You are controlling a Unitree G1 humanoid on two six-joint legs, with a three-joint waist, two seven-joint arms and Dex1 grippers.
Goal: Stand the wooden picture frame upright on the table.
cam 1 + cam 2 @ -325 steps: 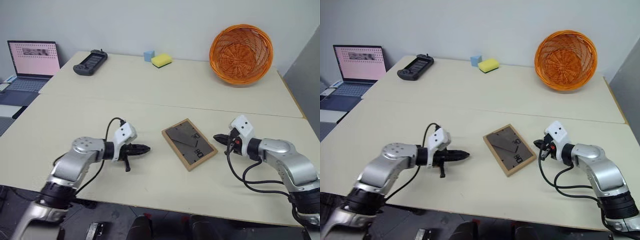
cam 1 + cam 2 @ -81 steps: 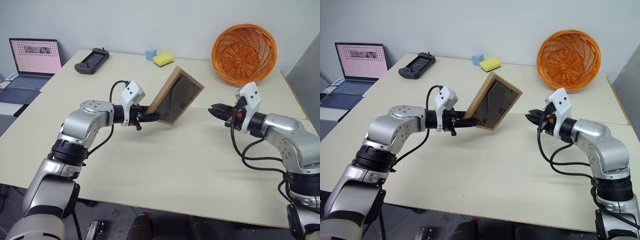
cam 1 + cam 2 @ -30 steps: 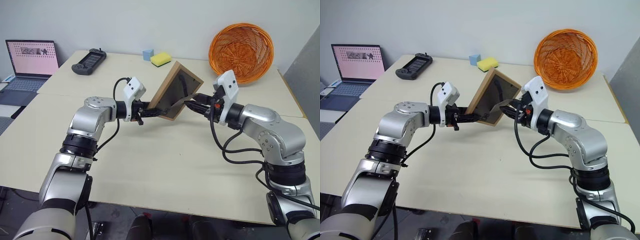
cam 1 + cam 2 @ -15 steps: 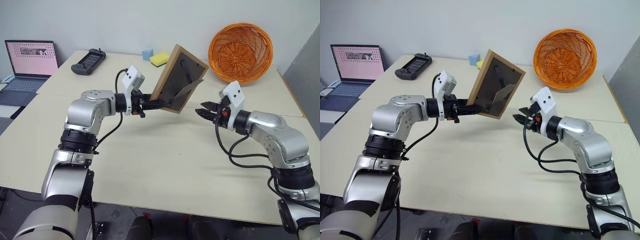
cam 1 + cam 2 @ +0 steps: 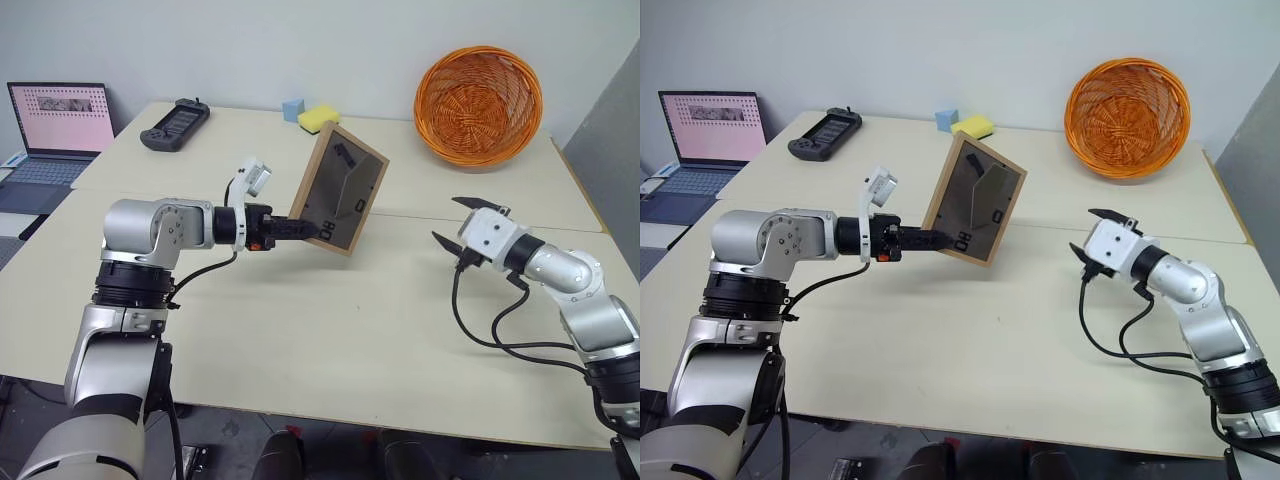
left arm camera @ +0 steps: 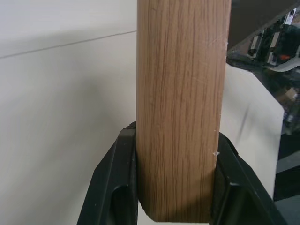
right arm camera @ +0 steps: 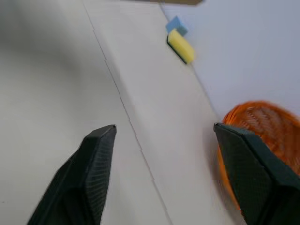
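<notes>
We see the left tool (image 5: 303,228) clamped on the lower edge of the wooden picture frame (image 5: 339,188); in the left wrist view the light-wood edge (image 6: 180,108) sits tight betw. both black fingers (image 6: 115,187). Frame is held over the worktop (image 5: 330,330), roughly mid-worktop near the seam betw. the two slabs, tilted off vertical. Can't tell if its bottom corner touches the worktop or hangs just above it. Dark grey back board faces us, w/ the prop leg (image 5: 353,196) swung out from the board.

Right tool (image 5: 458,222) is released, jaws spread wide, nothing betw. them; right wrist view shows its two fingers (image 7: 93,168) far apart w/ bare worktop in the gap. It sits well apart from the frame, on the robot's right side, above the near slab.

Other stuff we note: orange wicker basket (image 5: 479,92) at far right of the worktop, tipped on its side w/ opening toward us; yellow sponge (image 5: 320,119) and small blue block (image 5: 293,108) just beside each other at far edge; black handheld controller (image 5: 176,124) far left; open laptop (image 5: 56,128) on a separate surface left of the worktop.
</notes>
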